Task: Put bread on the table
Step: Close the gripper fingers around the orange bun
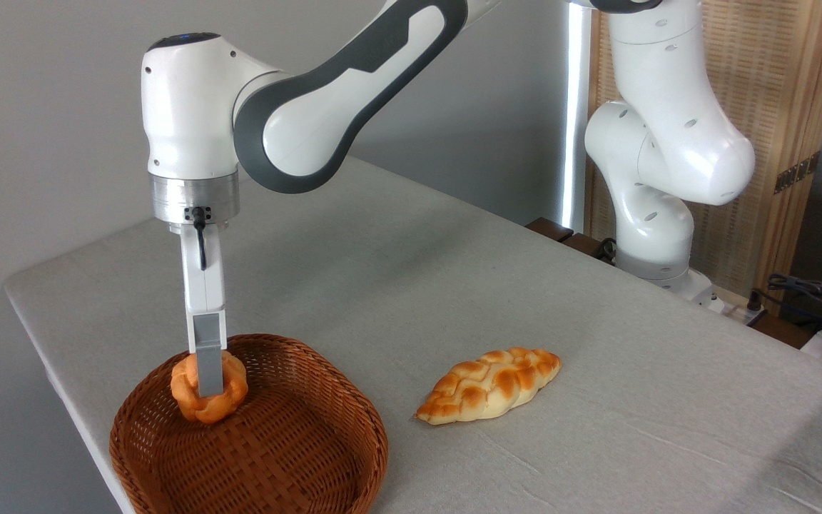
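Closest to me sits the basket (254,457), brown wicker, round and shallow, at the near left corner of the table (596,371). Its rim runs close to the table's left edge.

Inside it, toward the back left, the gripper (209,382) points straight down with its fingers (209,364) around the bun (208,390), not yet closed on it. I see one grey finger flat across the front of the bun; the other is hidden behind it. The bun is orange-golden, lumpy and knotted, and it bulges out on both sides of that finger. It is at the basket's inner slope, low within the rim; whether its underside touches the wicker I cannot tell from here.

Above the finger rises a slim white gripper body with a black cable running down it, then a silver ring, then the thick white wrist of the arm (297,107). The arm bends off up and to the right, white with dark grey panels, and its base stands at the far right edge of the table.

To the right of the basket, well clear of it, a loaf (491,385) lies on the grey cloth: longer, paler, braided, set at a slant. Behind the arm's base stands a wooden slatted screen (775,143), and some dark cables (810,293) trail at the far right
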Available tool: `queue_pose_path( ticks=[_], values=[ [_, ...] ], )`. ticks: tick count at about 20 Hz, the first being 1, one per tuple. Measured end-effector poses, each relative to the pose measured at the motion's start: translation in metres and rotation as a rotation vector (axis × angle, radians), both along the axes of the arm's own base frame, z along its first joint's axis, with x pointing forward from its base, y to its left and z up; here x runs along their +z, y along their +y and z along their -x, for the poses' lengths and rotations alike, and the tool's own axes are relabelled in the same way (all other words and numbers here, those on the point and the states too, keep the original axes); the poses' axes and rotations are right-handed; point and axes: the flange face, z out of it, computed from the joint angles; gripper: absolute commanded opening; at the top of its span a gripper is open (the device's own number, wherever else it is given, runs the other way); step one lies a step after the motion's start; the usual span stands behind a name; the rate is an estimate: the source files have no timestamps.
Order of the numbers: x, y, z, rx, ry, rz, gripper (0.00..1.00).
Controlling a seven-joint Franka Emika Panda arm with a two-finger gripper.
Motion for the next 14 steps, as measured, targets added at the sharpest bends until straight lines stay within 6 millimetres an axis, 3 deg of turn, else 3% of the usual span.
queue_pose_path(
  ticks=[13, 14],
  values=[
    [0.017, 0.006, -0.001, 0.009, -0.03, 0.004, 0.23],
    [0.017, 0.006, -0.001, 0.009, -0.03, 0.004, 0.12]
  ],
)
